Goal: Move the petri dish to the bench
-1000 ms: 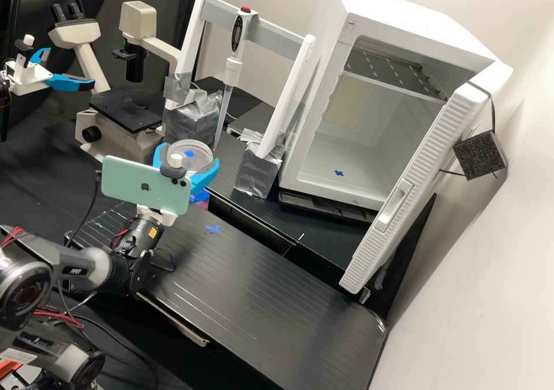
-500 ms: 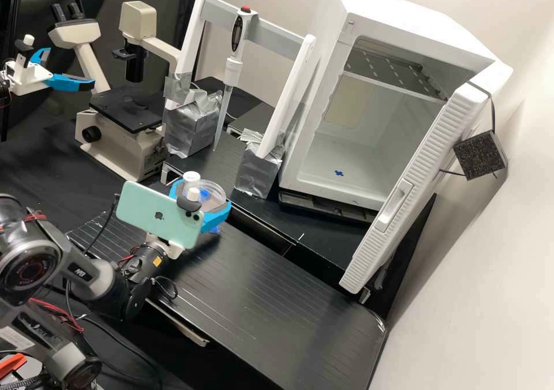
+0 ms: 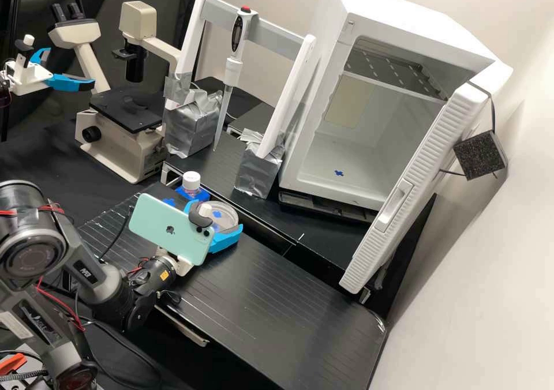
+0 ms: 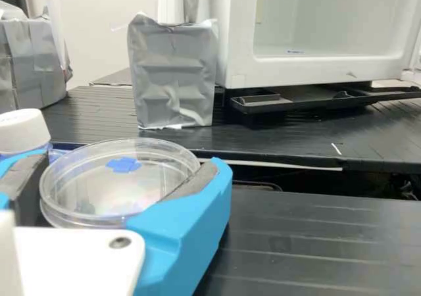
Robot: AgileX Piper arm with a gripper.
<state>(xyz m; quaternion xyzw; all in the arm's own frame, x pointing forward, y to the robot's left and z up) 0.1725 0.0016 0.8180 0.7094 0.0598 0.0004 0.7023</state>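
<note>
The petri dish [image 3: 224,217] [image 4: 99,187] is held roughly level over the near part of the black surface [image 3: 259,297] [image 4: 316,243], close to it, with the tool [image 3: 213,218] [image 4: 128,171] closed around its sides. The grasp can be counted as done, and the carry is judged nearly finished; what is left is for the dish to be settled, let go and cleared by the tool. Whether the surface is already touched by the dish cannot be told, since its lower rim is partly covered by the blue fingers. In the high view, part of the tool is hidden behind the mounted phone [image 3: 167,228]. Just beyond the dish, a white-capped bottle [image 3: 191,183] [image 4: 23,133] is seen in a blue holder [image 3: 199,196]; its lower part is hard to make out. Farther off, the white cabinet [image 3: 314,153] [image 4: 240,52] is left standing open.
</note>
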